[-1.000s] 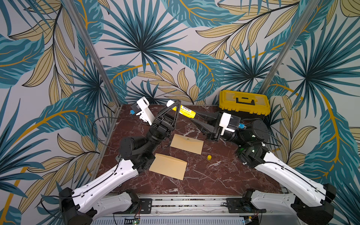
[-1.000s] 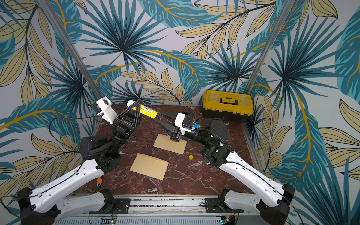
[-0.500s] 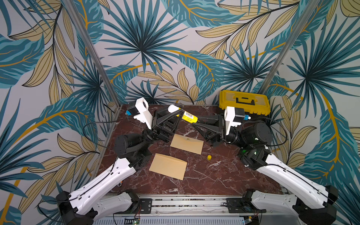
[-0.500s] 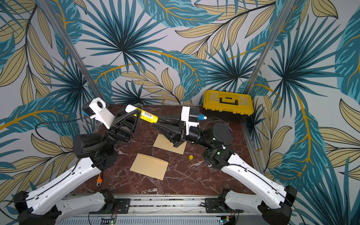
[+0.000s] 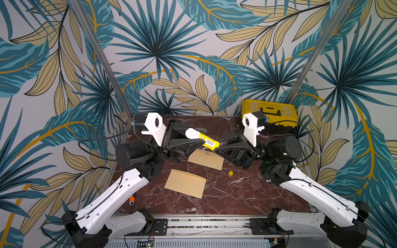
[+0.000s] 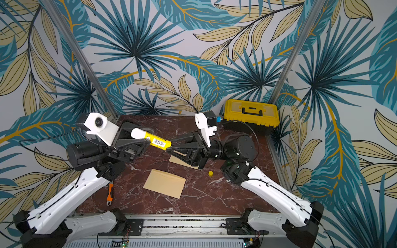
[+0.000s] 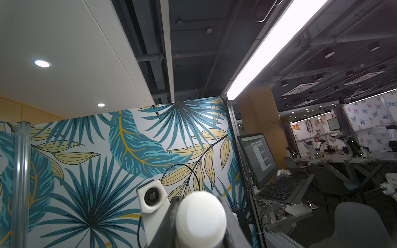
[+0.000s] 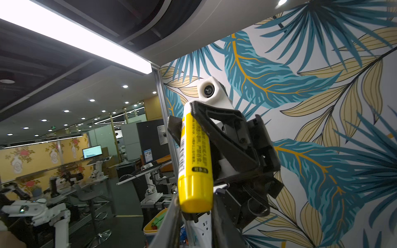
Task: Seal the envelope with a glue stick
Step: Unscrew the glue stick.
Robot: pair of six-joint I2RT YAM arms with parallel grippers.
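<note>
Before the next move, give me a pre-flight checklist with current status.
1. Cap off the glue stick: ok, cap lies on the table.
2. Left gripper clamped near the white tip: ok.
3. Right gripper closed on the yellow base: ok.
4. Stick lifted off the table: ok.
5. Flap open on the envelope beneath it: cannot tell.
6. Glue extended: cannot tell.

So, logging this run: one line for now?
left pincer: gripping glue stick | right pincer: gripping its base | cap: off, on table
</note>
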